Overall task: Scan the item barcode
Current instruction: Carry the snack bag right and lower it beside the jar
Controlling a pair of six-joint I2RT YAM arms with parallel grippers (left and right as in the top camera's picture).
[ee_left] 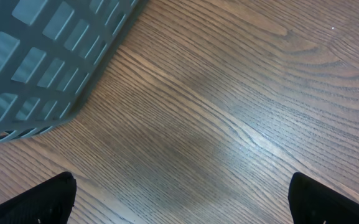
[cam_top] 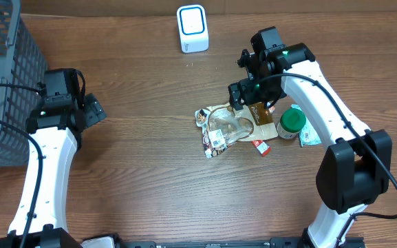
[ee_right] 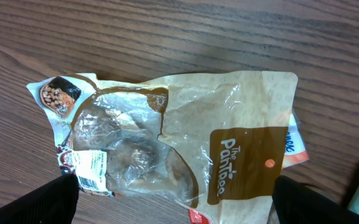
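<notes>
Directly beneath the wide-spread, empty right fingers [ee_right: 42, 202] lies the snack bag [ee_right: 185, 130].

Overhead looks down; wrist cameras face the table [cam_top: 150, 193] closely.

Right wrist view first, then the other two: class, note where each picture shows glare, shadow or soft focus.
Right wrist view: white glare patches on the crinkled clear-and-tan plastic food bag, its print sharp. Left wrist view: a pale sheen and a diffuse shadow across the brown wooden table; the grey plastic mesh basket looks soft. Overhead view: even light, the white box-shaped scanner sharp.
</notes>
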